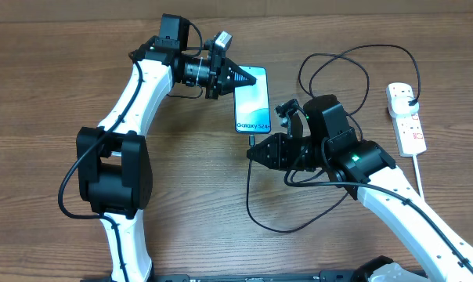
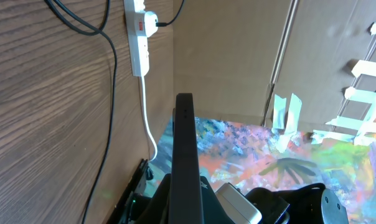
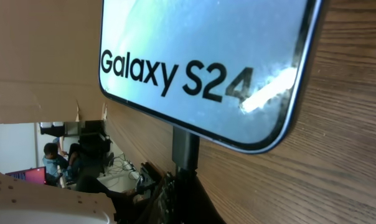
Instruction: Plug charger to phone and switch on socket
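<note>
Reaching over the brown wood-grain table (image 1: 56,47), the left gripper (image 1: 256,77), its opening unclear, sits at the far left corner of the slim blue-screened smartphone (image 1: 250,98); the white elongated power strip (image 1: 406,117) lies right. The right gripper (image 1: 254,149) pinches the plug of the thin black charger cable (image 3: 185,146) against the phone's near edge.

The tabletop (image 1: 48,63) is brown wood with a clear grain, and it fills almost the whole overhead view. In the left wrist view a plain cardboard wall (image 2: 225,56) stands at 12 o'clock, past the edge of the tabletop. Below it, toward 4 o'clock, lies a surface painted in many colours (image 2: 256,146): blue, pink, orange and green. Strips of pale tape are at 3 o'clock. In the right wrist view, at 8 o'clock, a person (image 3: 51,158) appears far behind, small and unclear, beside a pink glowing screen (image 3: 25,176).
</note>
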`<state>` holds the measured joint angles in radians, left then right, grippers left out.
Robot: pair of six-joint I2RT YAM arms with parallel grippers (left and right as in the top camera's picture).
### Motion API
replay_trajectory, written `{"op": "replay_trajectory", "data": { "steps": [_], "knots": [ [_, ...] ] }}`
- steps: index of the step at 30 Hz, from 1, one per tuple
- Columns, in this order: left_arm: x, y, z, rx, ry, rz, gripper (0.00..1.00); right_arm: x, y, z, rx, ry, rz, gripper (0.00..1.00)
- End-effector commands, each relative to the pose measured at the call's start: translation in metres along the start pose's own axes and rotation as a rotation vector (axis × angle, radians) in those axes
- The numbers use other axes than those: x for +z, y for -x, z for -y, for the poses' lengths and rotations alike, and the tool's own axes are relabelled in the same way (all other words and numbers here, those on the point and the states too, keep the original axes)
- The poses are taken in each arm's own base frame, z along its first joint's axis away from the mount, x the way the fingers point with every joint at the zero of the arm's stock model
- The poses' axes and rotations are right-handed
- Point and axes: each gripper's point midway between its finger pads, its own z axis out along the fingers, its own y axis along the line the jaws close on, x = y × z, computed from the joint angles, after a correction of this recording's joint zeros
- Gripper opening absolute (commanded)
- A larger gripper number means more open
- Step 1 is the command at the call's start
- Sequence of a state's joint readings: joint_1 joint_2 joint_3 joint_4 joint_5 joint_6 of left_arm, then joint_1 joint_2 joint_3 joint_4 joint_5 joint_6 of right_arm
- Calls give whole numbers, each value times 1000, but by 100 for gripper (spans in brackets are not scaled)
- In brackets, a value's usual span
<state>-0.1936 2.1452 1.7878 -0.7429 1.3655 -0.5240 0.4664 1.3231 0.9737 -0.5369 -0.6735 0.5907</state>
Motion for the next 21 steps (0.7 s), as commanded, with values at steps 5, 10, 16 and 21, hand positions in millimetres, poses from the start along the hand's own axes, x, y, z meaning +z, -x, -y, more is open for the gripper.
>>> {"op": "replay_trajectory", "data": {
  "steps": [5, 10, 16, 21],
  "knots": [
    [-18, 7, 9, 18, -40, 22, 4, 2, -4, -3, -18, 23, -20, 4],
    [-23, 9, 8, 16, -40, 33, 4, 2, -4, -3, -22, 24, -20, 4],
    [-21, 9, 8, 17, -36, 32, 4, 2, -3, -4, -28, 27, -15, 4],
    [-20, 10, 5, 16, -20, 38, 4, 2, 0, -6, -43, 36, -3, 4]
  ]
}}
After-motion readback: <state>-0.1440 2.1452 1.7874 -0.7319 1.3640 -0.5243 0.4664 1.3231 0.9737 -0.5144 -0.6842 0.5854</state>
